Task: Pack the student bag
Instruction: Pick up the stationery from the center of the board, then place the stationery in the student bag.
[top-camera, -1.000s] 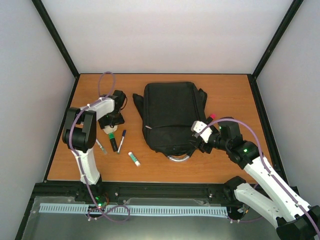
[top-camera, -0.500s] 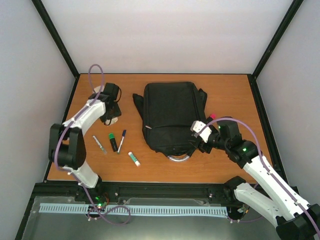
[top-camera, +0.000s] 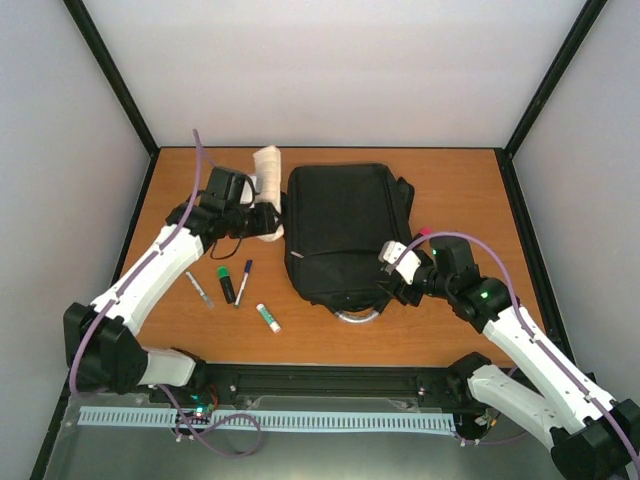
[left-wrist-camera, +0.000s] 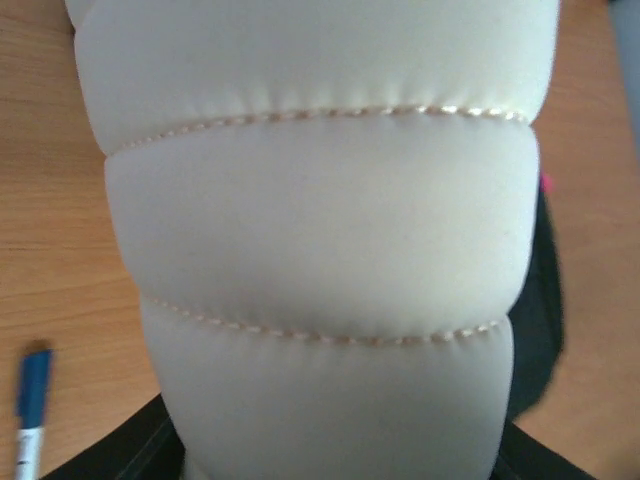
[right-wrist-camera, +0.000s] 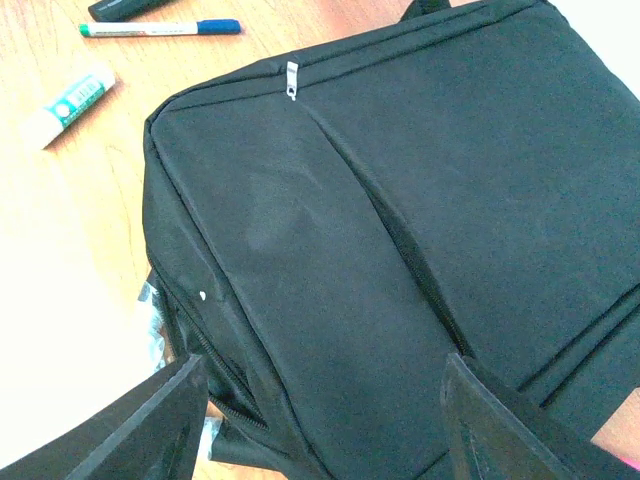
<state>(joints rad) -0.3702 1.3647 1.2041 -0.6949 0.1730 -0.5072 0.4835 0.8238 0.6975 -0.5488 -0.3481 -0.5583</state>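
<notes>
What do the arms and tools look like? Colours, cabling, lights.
The left arm and right arm match: white link shells, black joint housings. A purple cable loops loosely along each. A green light glows on the right arm. The right tool has black fingers; the left tool is black too.

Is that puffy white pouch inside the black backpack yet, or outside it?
Outside. The left gripper holds the pouch beside the backpack, along its left edge, not in it.
</notes>
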